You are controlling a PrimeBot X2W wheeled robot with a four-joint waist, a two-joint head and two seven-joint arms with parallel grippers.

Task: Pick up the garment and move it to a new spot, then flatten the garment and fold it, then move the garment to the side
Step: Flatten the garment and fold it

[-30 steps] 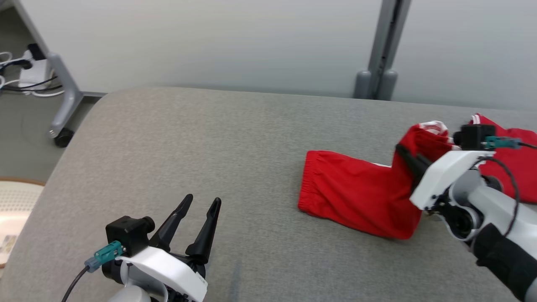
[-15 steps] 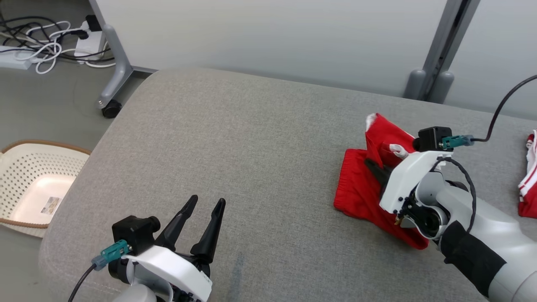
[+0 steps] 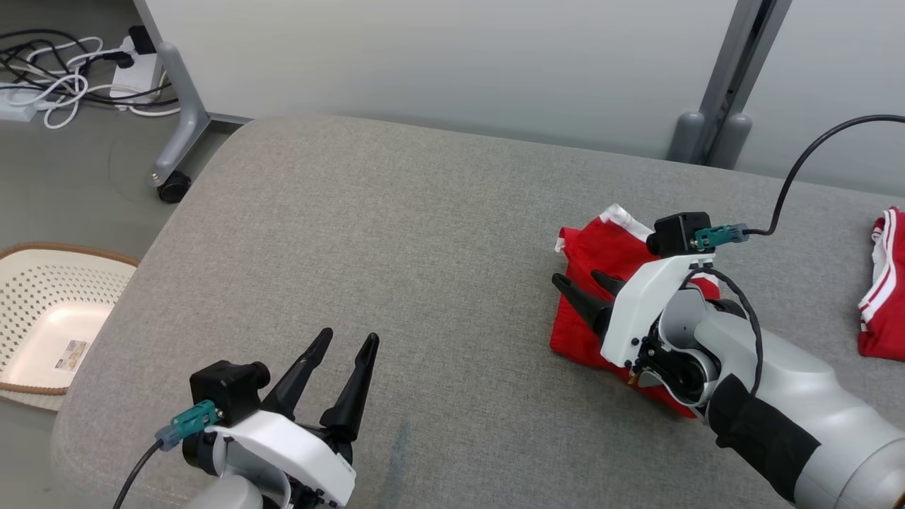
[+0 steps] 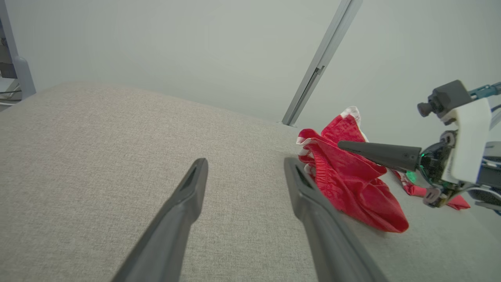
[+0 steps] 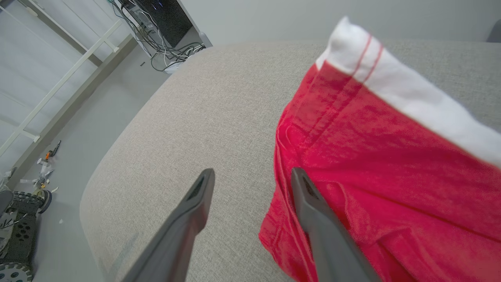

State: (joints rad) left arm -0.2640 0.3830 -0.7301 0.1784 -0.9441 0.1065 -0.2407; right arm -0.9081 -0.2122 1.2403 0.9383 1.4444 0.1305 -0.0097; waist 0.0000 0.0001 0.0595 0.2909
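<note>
**Your right gripper [image 3: 578, 279] wide, holding nothing**

One of its fingers [image 5: 313, 211] lies over the edge of the red cloth garment with white trim [image 3: 601, 247], which rests bunched on the grey fabric surface [image 3: 424, 247], I think to let it settle there. Your left gripper [image 3: 348, 338] hangs wide, well apart.
</note>
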